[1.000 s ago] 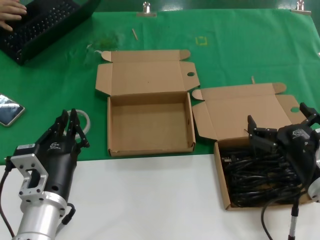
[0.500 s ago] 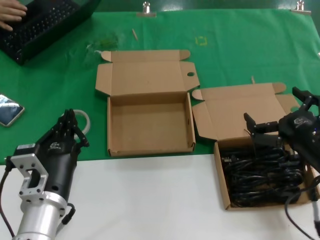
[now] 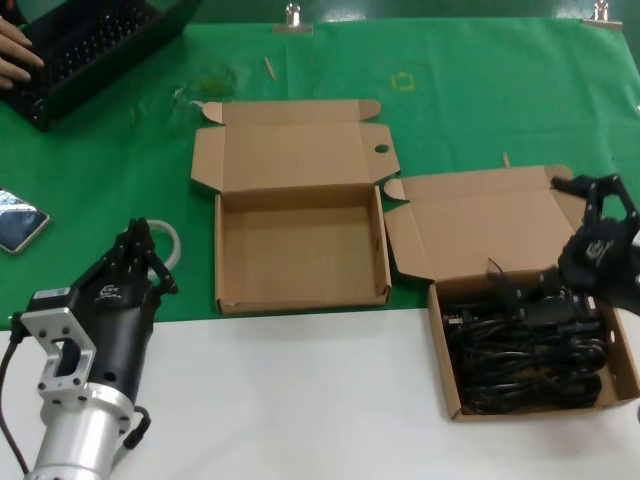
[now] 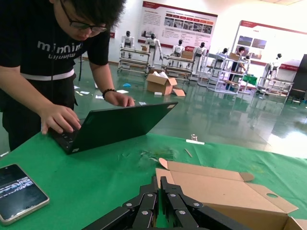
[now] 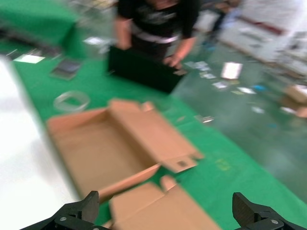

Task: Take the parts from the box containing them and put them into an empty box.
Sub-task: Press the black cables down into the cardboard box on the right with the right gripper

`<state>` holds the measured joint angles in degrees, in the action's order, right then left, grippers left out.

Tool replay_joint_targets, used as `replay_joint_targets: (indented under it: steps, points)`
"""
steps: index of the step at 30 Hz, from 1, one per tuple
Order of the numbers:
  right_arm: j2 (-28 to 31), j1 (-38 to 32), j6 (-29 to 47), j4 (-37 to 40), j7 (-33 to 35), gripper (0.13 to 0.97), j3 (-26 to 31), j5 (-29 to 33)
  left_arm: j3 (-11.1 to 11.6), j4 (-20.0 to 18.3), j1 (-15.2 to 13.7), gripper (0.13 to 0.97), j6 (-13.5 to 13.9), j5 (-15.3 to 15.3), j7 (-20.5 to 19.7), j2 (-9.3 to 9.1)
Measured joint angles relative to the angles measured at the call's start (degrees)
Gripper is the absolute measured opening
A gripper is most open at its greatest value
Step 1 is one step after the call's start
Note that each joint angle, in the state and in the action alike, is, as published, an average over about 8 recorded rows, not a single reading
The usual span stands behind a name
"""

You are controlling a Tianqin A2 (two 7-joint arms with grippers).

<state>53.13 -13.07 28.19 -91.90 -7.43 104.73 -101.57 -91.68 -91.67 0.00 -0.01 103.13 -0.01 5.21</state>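
Right gripper at the right edge of the head view, fingers spread wide, above the far side of the box containing them, with the parts coiled inside at lower right. Left gripper at lower left, fingers pressed together, beside the white coiled ring. The empty box at frame centre on the green mat, lid flap open.

Head view looks forward and steeply down from near the counter's front edge, taking in the empty box at centre and the box containing them toward the front-right corner. Left wrist view sits low near the front-left corner, facing level toward the back edge over the empty box, laptop and phone. Right wrist view, higher at the right edge, faces back-left across the same empty box.
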Motion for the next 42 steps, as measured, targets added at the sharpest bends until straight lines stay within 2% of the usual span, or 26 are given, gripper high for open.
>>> replay_joint_targets:
  steps: [10, 19, 25, 33, 42]
  points:
    - [4.4, -10.8, 20.9, 6.6, 8.6, 0.966, 5.2, 3.6, 0.0, 0.0, 0.0, 0.156, 0.0, 0.0, 0.0, 0.0]
    - [4.8, -26.1, 42.9, 18.6, 16.6, 0.966, 12.3, 7.1, 0.0, 0.0, 0.0, 0.156, 0.0, 0.0, 0.0, -0.01]
    - [4.4, -32.4, 54.3, 24.5, 19.9, 0.966, 14.7, 8.9, 0.0, 0.0, 0.0, 0.156, 0.0, 0.0, 0.0, -0.01]
    - [2.5, -37.2, 59.9, 31.1, 23.0, 0.966, 17.2, 13.9, 0.0, 0.0, 0.0, 0.156, 0.0, 0.0, 0.0, -0.01]
    - [-1.8, -40.0, 57.0, 38.5, 26.1, 0.966, 19.7, 21.3, 0.0, 0.0, 0.0, 0.156, 0.0, 0.0, 0.0, -0.01]
